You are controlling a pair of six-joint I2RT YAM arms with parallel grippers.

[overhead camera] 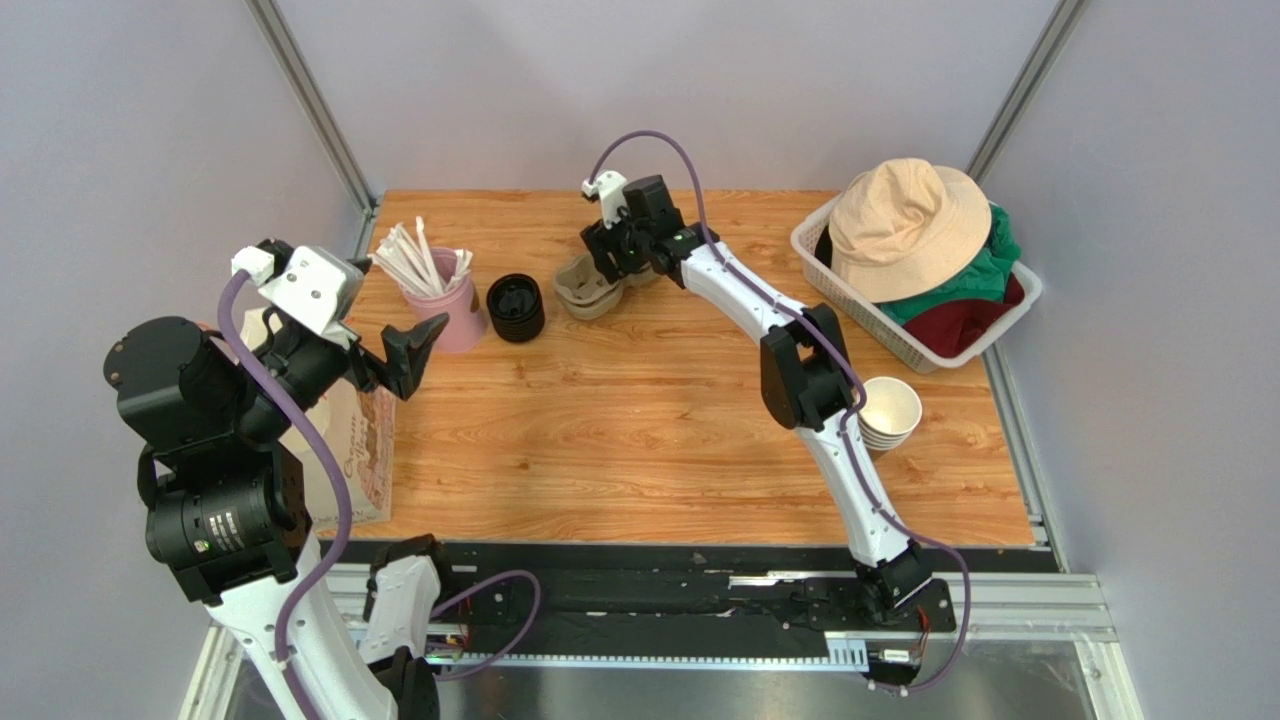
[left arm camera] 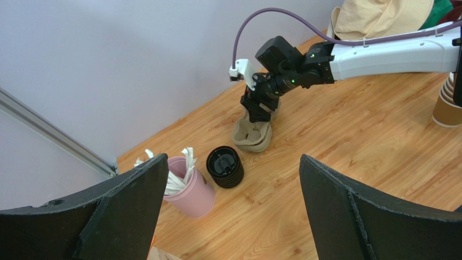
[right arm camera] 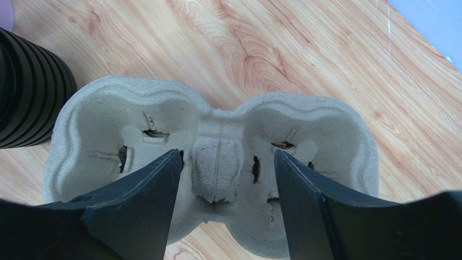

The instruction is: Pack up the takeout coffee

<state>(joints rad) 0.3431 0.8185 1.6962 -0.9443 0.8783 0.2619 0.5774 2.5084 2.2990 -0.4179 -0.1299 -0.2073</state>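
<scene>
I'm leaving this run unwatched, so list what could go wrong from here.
1. The right gripper straddles the centre ridge of the pulp carrier with jaws open; the carrier seems to top a nested stack, so closing and lifting may bring several up.
2. The pile of black lids stands close beside the carrier; dragging it could topple them.
3. The left gripper, open, is high above the table, well clear of the pink cup of stirrers, and could tip it only if lowered there.
</scene>
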